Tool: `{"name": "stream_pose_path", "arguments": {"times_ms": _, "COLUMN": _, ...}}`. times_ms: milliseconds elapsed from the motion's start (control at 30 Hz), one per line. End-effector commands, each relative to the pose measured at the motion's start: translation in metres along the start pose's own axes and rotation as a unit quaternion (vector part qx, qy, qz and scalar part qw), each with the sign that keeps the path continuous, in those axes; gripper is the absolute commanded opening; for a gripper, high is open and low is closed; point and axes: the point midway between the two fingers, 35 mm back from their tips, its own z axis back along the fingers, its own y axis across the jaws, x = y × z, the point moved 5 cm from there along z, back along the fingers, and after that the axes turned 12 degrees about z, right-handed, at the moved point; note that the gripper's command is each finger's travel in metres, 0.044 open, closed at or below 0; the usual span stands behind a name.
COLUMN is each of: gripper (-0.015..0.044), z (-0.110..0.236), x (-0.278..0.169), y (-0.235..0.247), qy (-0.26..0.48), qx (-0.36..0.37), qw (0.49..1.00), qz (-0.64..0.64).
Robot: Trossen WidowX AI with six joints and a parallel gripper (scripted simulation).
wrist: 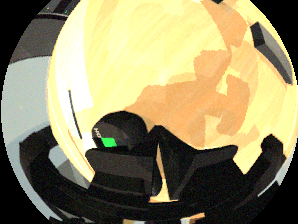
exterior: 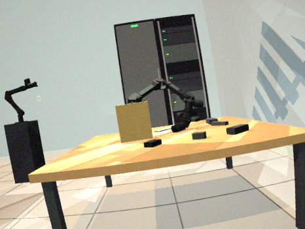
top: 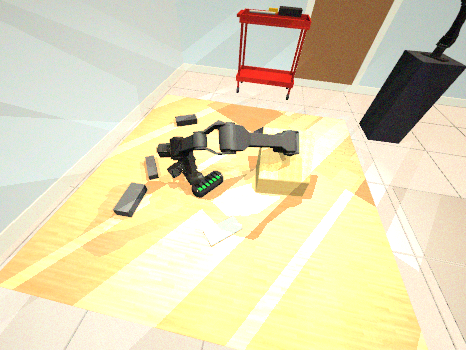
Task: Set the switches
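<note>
The dark grey controller unit [top: 210, 185] [exterior: 179, 127] [wrist: 119, 136] lies on the wooden bench [top: 150, 280] with its switch row facing up. Several switches show green in the top view. In the wrist view one green switch end shows on the rounded end of the unit. My gripper [top: 190, 171] [exterior: 185, 120] [wrist: 157, 128] is shut and empty. It points down at the far left end of the unit, close beside it; I cannot tell whether it touches. The label on the underside is hidden.
Dark modules [top: 130, 198] [top: 151, 167] [top: 185, 119] lie left of and behind the unit. A cardboard box [top: 280, 172] [exterior: 134, 121] stands to its right, and a white sheet [top: 223, 229] lies in front. More modules [exterior: 152, 142] [exterior: 237, 129] lie near the bench edge. A red cart [top: 272, 45] and a black pedestal [top: 410, 95] stand beyond.
</note>
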Motion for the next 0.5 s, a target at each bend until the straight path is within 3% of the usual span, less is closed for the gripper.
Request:
{"name": "stream_pose_path", "arguments": {"times_ms": 0, "gripper": 0.0, "z": -0.0071, "x": -0.0006, "y": 0.0074, "qy": 0.004, "qx": 0.009, "qw": 1.0, "qz": -0.004}}
{"name": "stream_pose_path", "arguments": {"times_ms": 467, "gripper": 0.0, "z": -0.0099, "x": 0.0, "y": 0.017, "qy": 0.004, "qx": 0.01, "qw": 1.0, "qz": -0.004}}
